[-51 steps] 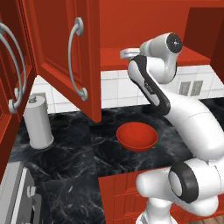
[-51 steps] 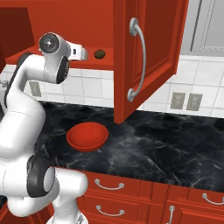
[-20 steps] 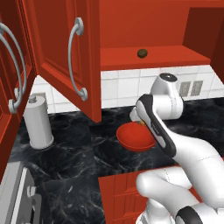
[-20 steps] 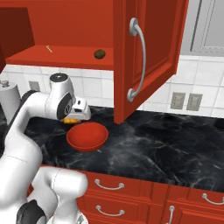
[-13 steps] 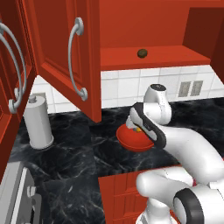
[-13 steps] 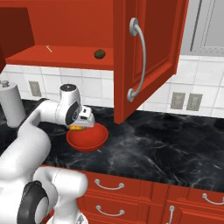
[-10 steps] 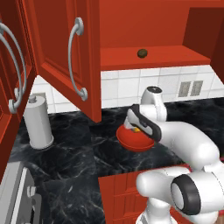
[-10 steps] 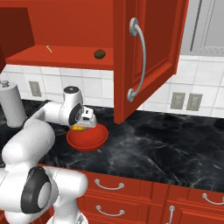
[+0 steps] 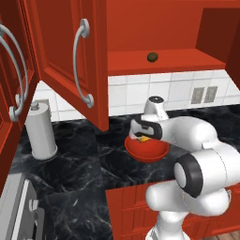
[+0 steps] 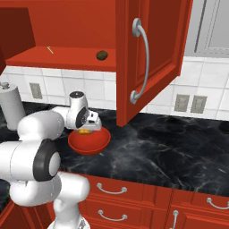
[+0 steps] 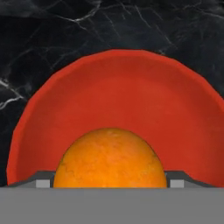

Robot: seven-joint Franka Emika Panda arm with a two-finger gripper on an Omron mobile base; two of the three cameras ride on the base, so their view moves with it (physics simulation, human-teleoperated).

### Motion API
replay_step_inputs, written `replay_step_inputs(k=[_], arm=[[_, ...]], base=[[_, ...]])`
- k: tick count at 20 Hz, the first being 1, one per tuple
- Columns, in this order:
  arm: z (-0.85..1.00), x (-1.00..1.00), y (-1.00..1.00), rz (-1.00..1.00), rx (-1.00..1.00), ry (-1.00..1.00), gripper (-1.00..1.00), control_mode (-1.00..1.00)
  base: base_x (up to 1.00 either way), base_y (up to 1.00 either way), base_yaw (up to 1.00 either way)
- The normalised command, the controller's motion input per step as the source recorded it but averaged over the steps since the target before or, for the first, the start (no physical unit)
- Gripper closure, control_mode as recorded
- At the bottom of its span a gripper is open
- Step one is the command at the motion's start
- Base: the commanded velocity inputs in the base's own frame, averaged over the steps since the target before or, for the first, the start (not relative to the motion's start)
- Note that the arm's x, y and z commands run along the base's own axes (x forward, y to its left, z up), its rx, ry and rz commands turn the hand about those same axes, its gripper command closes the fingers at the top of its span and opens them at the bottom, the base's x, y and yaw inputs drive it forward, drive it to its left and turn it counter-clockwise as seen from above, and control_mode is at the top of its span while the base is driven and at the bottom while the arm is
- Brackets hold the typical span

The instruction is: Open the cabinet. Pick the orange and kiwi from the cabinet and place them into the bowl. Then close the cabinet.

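Hand (image 9: pixel 143 136) over the red bowl (image 9: pixel 149 151), fingers spread wide around the orange (image 11: pixel 109 158), kiwi (image 9: pixel 152 57) on the open cabinet (image 9: pixel 154 61) shelf at 12 o'clock, paper-towel roll (image 9: pixel 41 133) on the worktop (image 9: pixel 79 159) at 9 o'clock

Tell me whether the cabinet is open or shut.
Open. Both doors of the cabinet swing out over the counter, exposing the shelf where the kiwi sits.

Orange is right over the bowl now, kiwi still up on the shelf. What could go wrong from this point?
The orange sits between the gripper jaws just above the bowl; let go off-centre, it might roll out onto the counter.

The kiwi lies deep on the cabinet shelf, so the arm could clip the open door reaching back up.
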Motion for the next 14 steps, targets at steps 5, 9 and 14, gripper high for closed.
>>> replay_step_inputs(k=[5, 9, 14], arm=[[-0.44, 0.21, 0.00, 0.00, -0.03, -0.03, 1.00, -1.00], [-0.36, 0.27, -0.02, 0.00, -0.01, -0.05, 1.00, -1.00], [-0.25, 0.14, 0.00, 0.00, -0.01, -0.06, -1.00, -1.00]], base=[[0.00, 0.00, 0.00], [0.00, 0.00, 0.00], [0.00, 0.00, 0.00]])
